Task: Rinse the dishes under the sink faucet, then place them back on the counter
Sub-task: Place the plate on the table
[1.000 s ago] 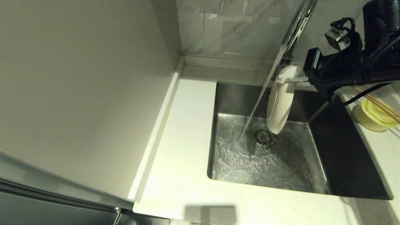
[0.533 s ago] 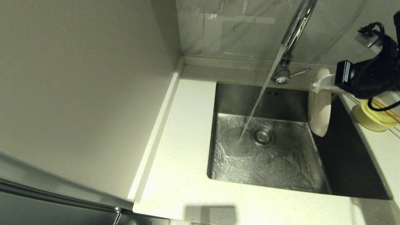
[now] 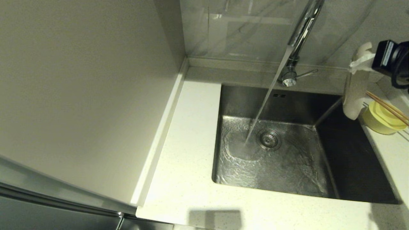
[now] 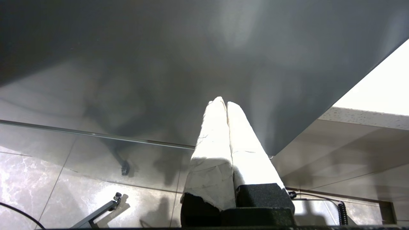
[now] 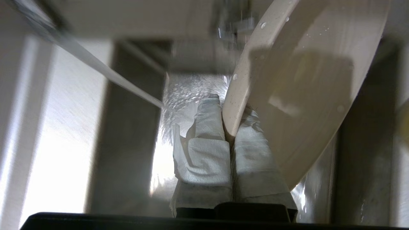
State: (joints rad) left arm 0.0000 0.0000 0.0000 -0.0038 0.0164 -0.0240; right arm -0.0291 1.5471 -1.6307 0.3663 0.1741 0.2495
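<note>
plate (image 3: 353, 95) hangs on edge from the right pincer (image 3: 362, 62) at the far right of the scene, over the right rim of the sink (image 3: 358, 166), its face near vertical and its long axis running down from the grip. right wrist view: both paper-wrapped fingers (image 5: 204, 150) are clamped on the rim of the plate, which carries water drops. the stream from the faucet (image 3: 300, 32) falls well to the left of the plate, onto the sink floor beside the drain. the bench (image 3: 391, 153) strip lies just right of and below the plate, where the yellow bowl (image 3: 381, 121) already stands with the chopsticks (image 3: 388, 108) across it; the lower edge of the plate is just beside the bowl. judgement: rinsing of this piece looks done, and set-down needs the plate tipped flat and placed clear of the bowl to avoid a knock. left pincer (image 4: 227, 108) is closed, empty, parked low beside the cabinet, out of the head view; right arm is clearly the nearer.
</note>
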